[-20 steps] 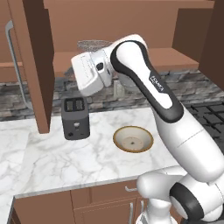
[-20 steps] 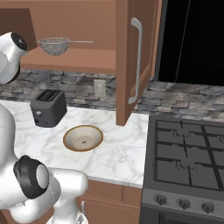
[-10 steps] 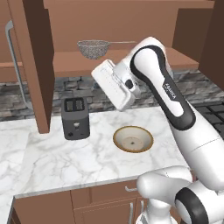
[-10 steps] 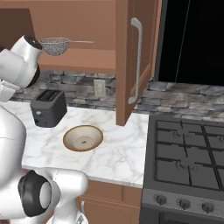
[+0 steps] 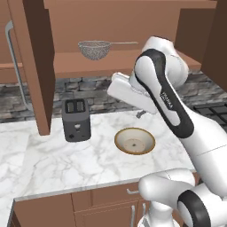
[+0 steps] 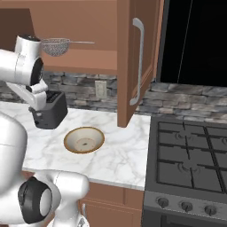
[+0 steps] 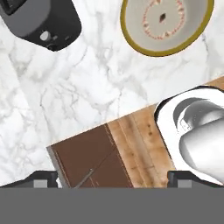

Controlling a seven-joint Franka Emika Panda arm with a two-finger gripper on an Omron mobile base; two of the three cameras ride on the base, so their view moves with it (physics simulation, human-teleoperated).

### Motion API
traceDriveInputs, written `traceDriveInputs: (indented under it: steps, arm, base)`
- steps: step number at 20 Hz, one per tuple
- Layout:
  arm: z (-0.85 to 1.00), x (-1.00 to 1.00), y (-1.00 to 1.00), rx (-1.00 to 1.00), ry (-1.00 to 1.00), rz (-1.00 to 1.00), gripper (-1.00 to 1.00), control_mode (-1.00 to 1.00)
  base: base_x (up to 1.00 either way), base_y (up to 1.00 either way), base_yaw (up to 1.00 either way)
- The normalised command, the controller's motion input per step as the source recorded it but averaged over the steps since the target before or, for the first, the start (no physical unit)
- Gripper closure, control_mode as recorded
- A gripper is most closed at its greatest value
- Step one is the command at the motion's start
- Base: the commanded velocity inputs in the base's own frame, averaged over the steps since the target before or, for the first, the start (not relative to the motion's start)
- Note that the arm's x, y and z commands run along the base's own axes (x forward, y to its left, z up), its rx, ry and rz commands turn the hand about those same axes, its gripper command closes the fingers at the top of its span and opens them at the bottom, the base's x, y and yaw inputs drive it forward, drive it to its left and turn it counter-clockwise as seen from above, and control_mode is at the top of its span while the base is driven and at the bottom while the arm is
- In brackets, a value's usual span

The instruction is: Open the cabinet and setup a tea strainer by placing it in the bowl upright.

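Silver mesh tea strainer point(image 5: 94, 48) lay upper-centre on the open brown wooden cabinet point(image 5: 116, 28) shelf — gripper point(image 7: 113, 178) jaws wide apart, empty, facing down over the marble counter point(image 7: 78, 100).

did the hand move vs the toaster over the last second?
Yes. In the left base view the white hand has swung right and lower, from directly above the dark grey two-slot toaster to its upper right, nearer the beige brown-rimmed bowl.

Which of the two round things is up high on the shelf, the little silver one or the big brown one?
The little silver tea strainer sits up on the shelf of the cabinet. The bowl, wider and brown-rimmed, sits down on the marble counter.
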Motion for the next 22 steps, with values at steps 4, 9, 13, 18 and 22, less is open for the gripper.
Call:
traceDriveInputs:
  steps: [4,9,13,18,22]
  arm:
    - [-0.09,-0.03,-0.44,-0.41,-0.31,0.54,-1.0,-1.0]
    - [-0.07,-0.22,-0.2,-0.34,-0.38,0.47,-1.0,-1.0]
    - [0.01,-0.07,-0.01,-0.3,-0.28,0.42,-1.0,-1.0]
    - [0.36,0.0,0.02,-0.25,-0.27,0.37,-1.0,-1.0]
    - [0.54,0.05,0.07,-0.2,-0.33,0.24,-1.0,-1.0]
  base:
    - [0.0,0.0,0.0]
    - [0.0,0.0,0.0]
    - [0.0,0.0,0.0]
    - [0.0,0.0,0.0]
    - [0.0,0.0,0.0]
